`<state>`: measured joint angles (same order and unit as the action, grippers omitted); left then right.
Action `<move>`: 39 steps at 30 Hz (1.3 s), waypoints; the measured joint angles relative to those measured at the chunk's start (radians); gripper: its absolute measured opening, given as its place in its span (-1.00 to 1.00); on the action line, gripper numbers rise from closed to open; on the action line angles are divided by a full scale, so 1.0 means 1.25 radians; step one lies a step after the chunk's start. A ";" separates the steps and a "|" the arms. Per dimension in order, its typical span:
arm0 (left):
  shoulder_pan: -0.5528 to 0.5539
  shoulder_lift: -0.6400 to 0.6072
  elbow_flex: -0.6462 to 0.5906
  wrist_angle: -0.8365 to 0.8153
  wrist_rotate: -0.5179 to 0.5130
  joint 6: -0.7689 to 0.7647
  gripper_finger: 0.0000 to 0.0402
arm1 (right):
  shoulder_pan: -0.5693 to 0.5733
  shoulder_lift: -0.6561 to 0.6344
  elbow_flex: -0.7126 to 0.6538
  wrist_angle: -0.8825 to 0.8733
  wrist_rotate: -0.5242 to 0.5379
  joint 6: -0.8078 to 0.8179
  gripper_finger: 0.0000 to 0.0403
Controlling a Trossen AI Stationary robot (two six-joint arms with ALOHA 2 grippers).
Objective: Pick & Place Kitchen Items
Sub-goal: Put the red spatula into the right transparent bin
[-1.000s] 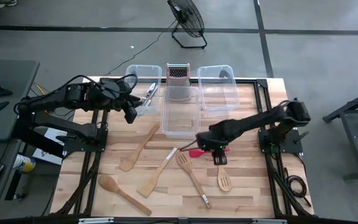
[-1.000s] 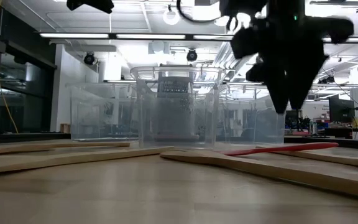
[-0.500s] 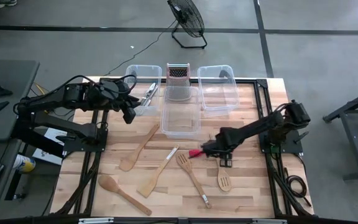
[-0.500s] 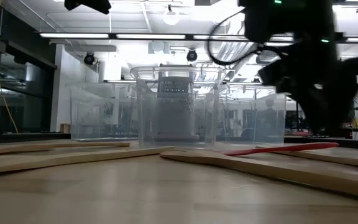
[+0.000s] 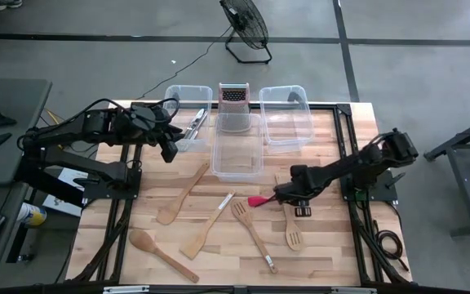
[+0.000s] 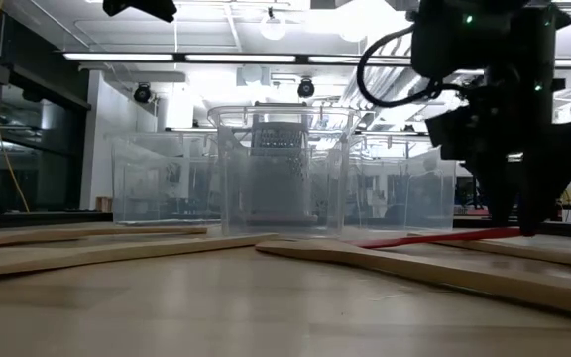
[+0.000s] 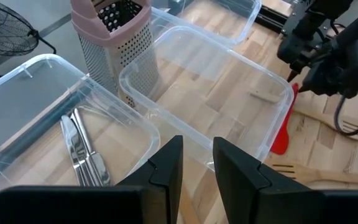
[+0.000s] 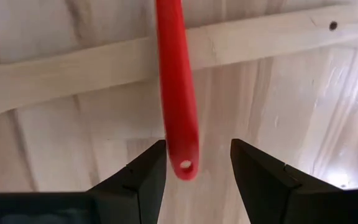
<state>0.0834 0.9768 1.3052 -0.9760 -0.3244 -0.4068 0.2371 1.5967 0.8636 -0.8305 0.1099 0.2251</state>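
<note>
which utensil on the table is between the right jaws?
The red spatula: its handle end sits between the right gripper's open jaws. The others are pale wood.

Overhead, table-level and two wrist cameras share the table (image 5: pixel 227 245).

Red spatula (image 5: pixel 259 199): flat on the wooden tabletop at 3 o'clock from table centre, red head toward 9 o'clock; handle end with a hanging hole lies between two dark fingers, crossing a pale wooden handle. Wooden spoon (image 5: pixel 160 253): flat, 7 o'clock area, bowl toward 10 o'clock. Wooden spatula (image 5: pixel 179 196): flat, 9 o'clock of centre, diagonal. Second wooden spatula (image 5: pixel 204 233): flat, near centre, white-labelled handle toward 1 o'clock. Wooden fork (image 5: pixel 251 229): flat, tines toward 11 o'clock. Slotted wooden spatula (image 5: pixel 294 233): flat, 4 o'clock area. Metal cutlery (image 7: pixel 79 149): silver pieces lying together in a clear container at 11 o'clock.
</note>
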 joint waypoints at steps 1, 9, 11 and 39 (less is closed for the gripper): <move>0.000 0.000 0.000 0.000 0.000 -0.001 -0.56 | -0.004 0.000 -0.004 0.011 -0.004 -0.007 -0.15; 0.000 0.000 0.000 0.000 0.000 -0.013 -0.56 | -0.009 0.000 -0.020 0.079 -0.030 -0.051 -0.15; 0.000 0.000 0.000 0.000 0.001 -0.014 -0.56 | -0.008 0.000 -0.026 0.084 -0.030 -0.052 -0.15; 0.000 0.000 0.000 0.000 0.001 -0.014 -0.56 | -0.012 0.006 -0.052 0.126 -0.054 -0.004 -0.74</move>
<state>0.0834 0.9768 1.3052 -0.9760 -0.3237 -0.4248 0.2218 1.6039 0.7982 -0.6727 0.0429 0.2201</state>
